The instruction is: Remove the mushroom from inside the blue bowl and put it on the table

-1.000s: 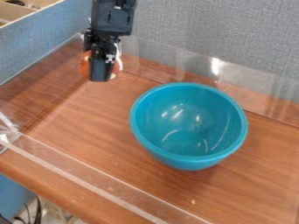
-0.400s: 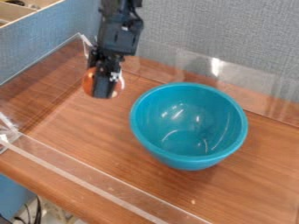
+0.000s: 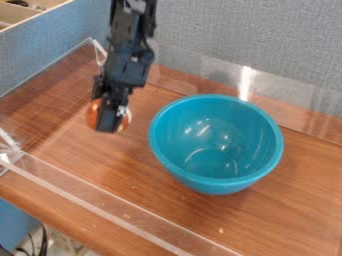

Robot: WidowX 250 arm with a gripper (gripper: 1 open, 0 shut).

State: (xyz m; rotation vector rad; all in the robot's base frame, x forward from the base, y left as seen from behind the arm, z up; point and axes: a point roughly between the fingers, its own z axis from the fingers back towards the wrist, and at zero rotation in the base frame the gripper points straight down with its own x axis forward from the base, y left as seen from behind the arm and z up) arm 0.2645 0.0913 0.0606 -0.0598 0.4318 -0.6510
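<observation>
Black fingers (image 3: pixel 110 112) closed on the small reddish-brown & white toy mushroom (image 3: pixel 96 113), just above the reddish wood-grain desk (image 3: pixel 160 203), L of the round glossy turquoise plastic bowl (image 3: pixel 217 145). Mushroom's outside the bowl, partly hidden btwn fingers.

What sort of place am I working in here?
Probably a lab or workshop test station: a wood-grain tabletop edged by a clear low wall, a grey fabric-like panel behind, and loose cables below the edge.
</observation>
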